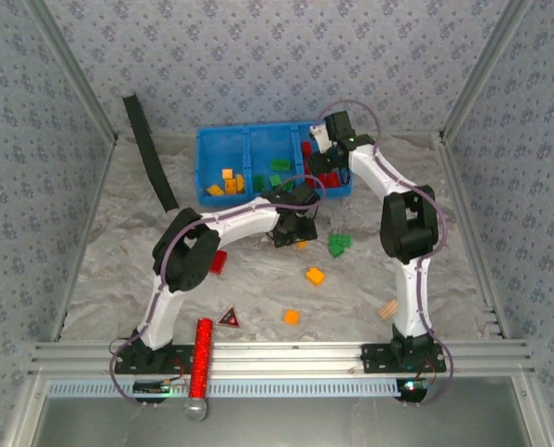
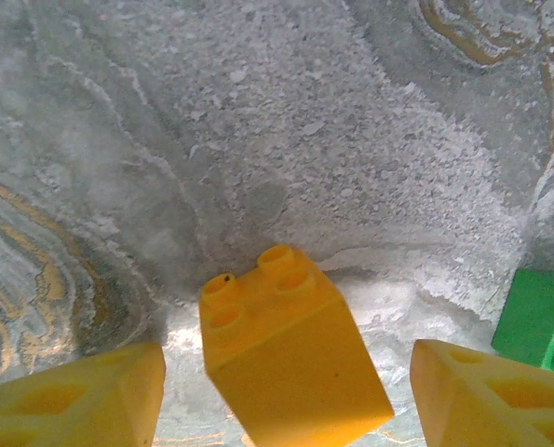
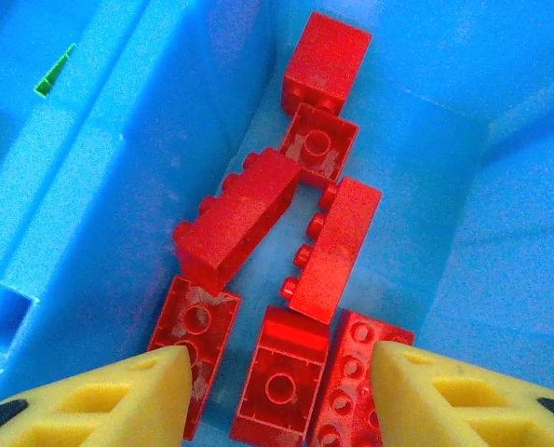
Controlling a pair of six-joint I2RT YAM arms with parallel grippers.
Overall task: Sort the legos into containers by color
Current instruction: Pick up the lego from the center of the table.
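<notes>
- In the top view, the blue tray [image 1: 205, 140] sits at the far side of the table [image 1: 118, 270], its long axis running left to right and its three compartments side by side.
- The left compartment holds yellow-orange bricks [image 1: 228, 183], the middle one green bricks [image 1: 278, 174] and the right one red bricks [image 1: 329, 179].
- The left gripper [image 1: 290, 233] hangs low over the table just in front of the tray.
- In its wrist view it is spread: the yellow fingers [image 2: 72, 400] stand on either side of a yellow brick [image 2: 290, 358], with a strip of table showing on each side, so they pinch nothing.
- The yellow brick's long axis runs from the bottom edge of that view upward, leaning slightly left. Its four-stud face is at the far end, pointing away from the fingers.
- A green brick [image 2: 542, 317] lies near the yellow one on the right, not touching it.
- A red brick [image 1: 219, 262], an orange brick [image 1: 315, 276] and a second orange brick [image 1: 291, 317] lie loose, well apart from each other.
- The right gripper [image 1: 314, 149] hovers over the tray's right compartment. We see it spread, fingertips [image 3: 137, 382] apart, with nothing between them.
- Below it, a long red brick [image 3: 235, 219] lies on its side, its axis running from lower left to upper right and its studs facing upper left.
- Just beside it, another long brick [image 3: 334, 247] lies steeper, with its studs facing left.
</notes>
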